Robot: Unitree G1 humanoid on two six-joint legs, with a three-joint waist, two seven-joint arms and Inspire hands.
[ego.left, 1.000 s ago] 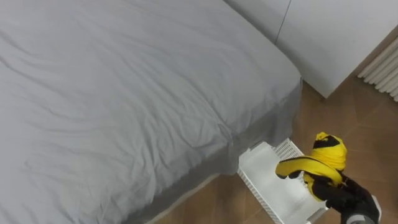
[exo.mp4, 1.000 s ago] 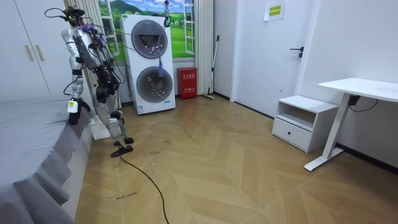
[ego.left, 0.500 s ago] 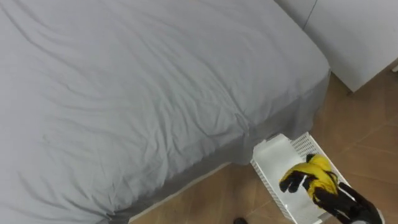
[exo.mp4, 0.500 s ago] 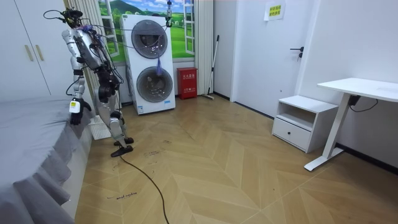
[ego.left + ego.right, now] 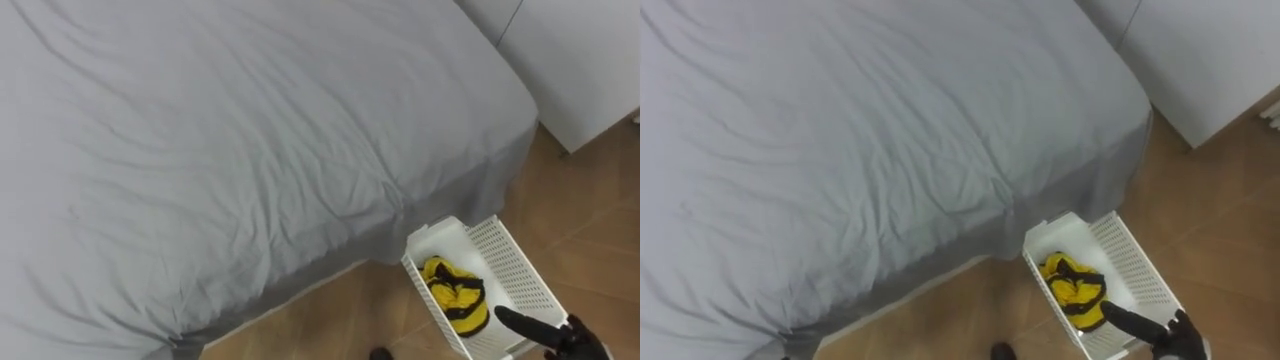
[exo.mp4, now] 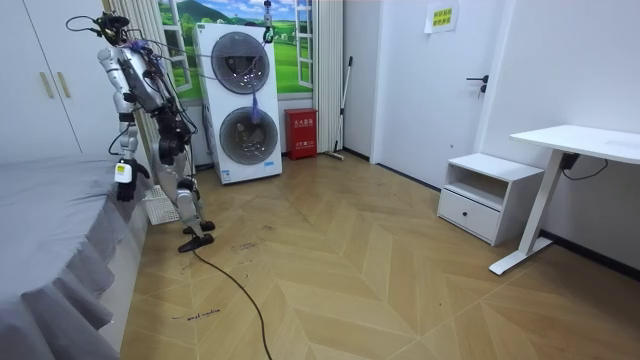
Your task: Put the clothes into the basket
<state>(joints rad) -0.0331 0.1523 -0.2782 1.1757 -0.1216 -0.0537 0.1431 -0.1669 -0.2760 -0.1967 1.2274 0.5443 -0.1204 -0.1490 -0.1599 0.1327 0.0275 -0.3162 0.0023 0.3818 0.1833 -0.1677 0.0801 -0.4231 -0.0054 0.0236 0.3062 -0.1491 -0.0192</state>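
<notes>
A yellow and black garment (image 5: 455, 298) lies crumpled inside the white mesh basket (image 5: 530, 280), which stands on the wood floor by the corner of the bed. My right hand (image 5: 540, 330) reaches in at the lower right, just over the basket's near rim. Its dark fingers are stretched straight toward the garment and hold nothing. In the right eye view the garment (image 5: 1075, 290) lies along the basket's (image 5: 1140, 265) left side. In the room view I stand at the bed's corner, one arm hanging down with its hand (image 6: 122, 182) beside the basket (image 6: 160, 207).
The grey bed (image 5: 250, 130) takes up the left and middle, its sheet hanging over the edge next to the basket. A white wardrobe (image 5: 580, 60) stands at the upper right. Behind me in the room view stand stacked washing machines (image 6: 243, 100).
My right hand came down over the basket, let go of the yellow and black garment and straightened its fingers. The garment now lies in the basket. The view shifted a little.
</notes>
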